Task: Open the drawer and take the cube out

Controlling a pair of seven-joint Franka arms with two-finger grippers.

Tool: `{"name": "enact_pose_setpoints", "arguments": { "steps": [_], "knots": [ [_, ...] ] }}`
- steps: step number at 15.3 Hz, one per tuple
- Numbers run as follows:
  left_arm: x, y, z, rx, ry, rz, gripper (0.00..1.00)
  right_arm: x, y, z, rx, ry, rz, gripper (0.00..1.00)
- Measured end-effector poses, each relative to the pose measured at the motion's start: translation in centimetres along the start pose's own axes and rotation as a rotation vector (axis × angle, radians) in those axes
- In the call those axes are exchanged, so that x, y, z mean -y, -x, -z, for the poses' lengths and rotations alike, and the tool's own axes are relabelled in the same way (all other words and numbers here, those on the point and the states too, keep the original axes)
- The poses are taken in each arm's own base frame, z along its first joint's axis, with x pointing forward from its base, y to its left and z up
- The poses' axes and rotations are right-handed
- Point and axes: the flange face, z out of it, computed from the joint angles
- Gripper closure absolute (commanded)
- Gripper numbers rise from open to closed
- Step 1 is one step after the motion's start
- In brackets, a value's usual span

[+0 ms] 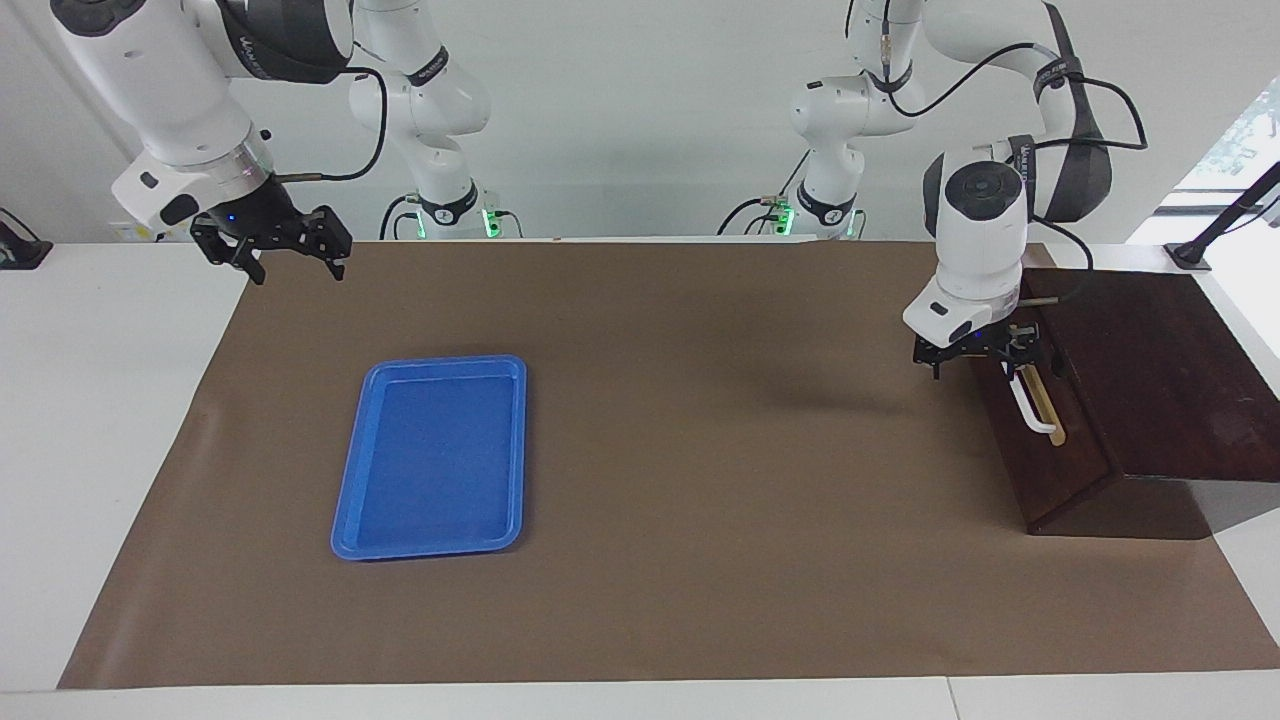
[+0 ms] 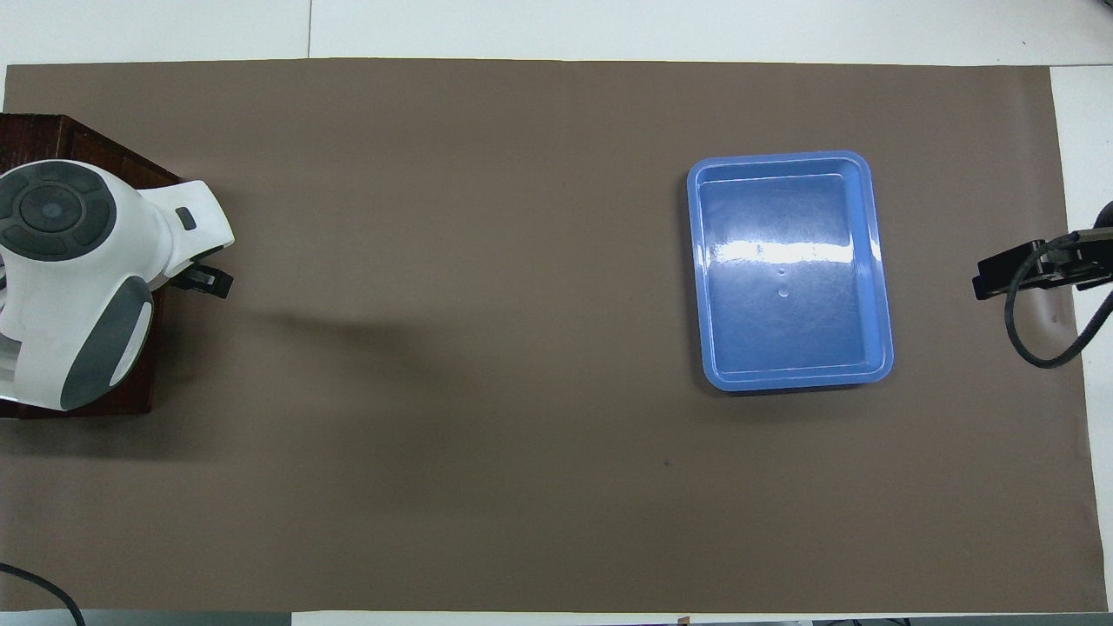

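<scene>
The dark wooden box point(image 1: 1150, 380) stands at the left arm's end of the table. Its drawer point(image 1: 1020, 460) looks closed, with the white bar handle point(image 1: 1035, 412) on the tan strip. My left gripper point(image 1: 1003, 358) is raised in front of the drawer, at the end of the handle nearer to the robots. In the overhead view the left arm's wrist covers most of the box point(image 2: 52, 139), and only a dark part of the left gripper point(image 2: 204, 280) shows. My right gripper point(image 1: 292, 262) is open and empty, raised over the mat's edge at the right arm's end, and waits. The yellow cube is hidden.
A flat blue tray point(image 1: 435, 455) lies empty on the brown mat point(image 1: 700, 480) toward the right arm's end; it also shows in the overhead view point(image 2: 787, 269). White table point(image 1: 100, 420) borders the mat.
</scene>
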Motion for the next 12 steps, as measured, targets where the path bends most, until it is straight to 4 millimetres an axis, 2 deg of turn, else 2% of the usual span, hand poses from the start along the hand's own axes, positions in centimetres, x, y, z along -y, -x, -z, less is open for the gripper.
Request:
{"name": "enact_pose_setpoints", "arguments": {
  "steps": [6,10,12],
  "knots": [
    [2.3,1.2,-3.4,-0.013,-0.001,0.02,0.0,0.0,0.0,0.0,0.0,0.0,0.0,0.0],
    [2.3,2.2,-5.6,-0.024,0.014,0.025,0.0,0.0,0.0,0.0,0.0,0.0,0.0,0.0],
    [2.0,2.4,-6.0,-0.026,0.018,0.023,0.0,0.0,0.0,0.0,0.0,0.0,0.0,0.0]
  ]
}}
